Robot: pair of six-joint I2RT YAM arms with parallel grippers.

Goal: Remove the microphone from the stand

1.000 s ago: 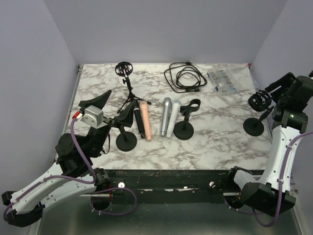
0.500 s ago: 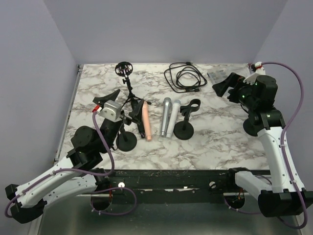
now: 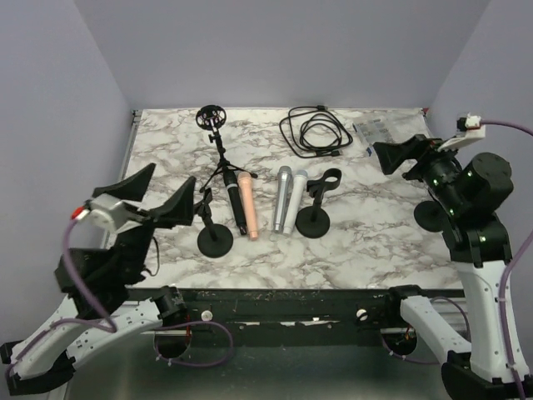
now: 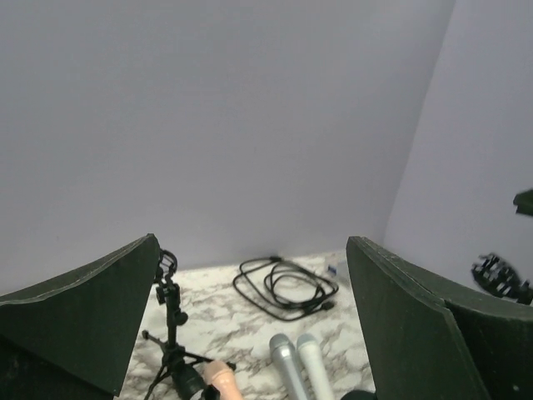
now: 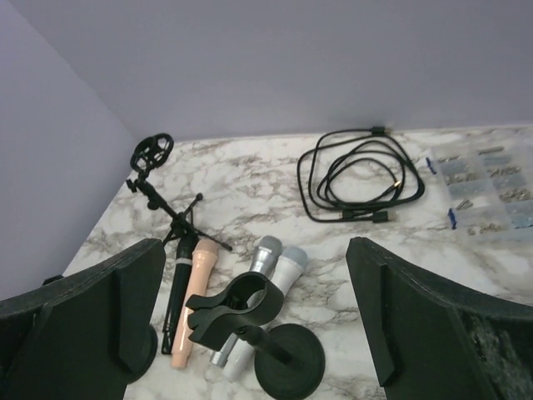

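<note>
Four microphones lie flat mid-table: black [image 3: 237,208], peach [image 3: 247,204], silver [image 3: 281,198] and white [image 3: 294,202]. No stand in view holds one. The clip stand [image 3: 313,218] beside them has an empty clip [image 5: 241,308]. A second round-base stand [image 3: 214,240] stands left of the mics, and a tripod stand [image 3: 213,118] with an empty shock mount stands at the back. My left gripper [image 3: 174,172] is open and empty, raised left of the mics. My right gripper [image 3: 390,158] is open and empty, raised at the right. In the right wrist view the fingers [image 5: 92,317] frame the clip stand.
A coiled black cable [image 3: 314,131] and a clear parts box [image 3: 381,137] lie at the back. A fourth stand's base [image 3: 430,218] shows partly behind my right arm. Walls close in the left, back and right sides.
My left gripper has pulled back left away from the round-base stand. My right arm has swung in from the right edge and now covers the right-hand stand's top.
</note>
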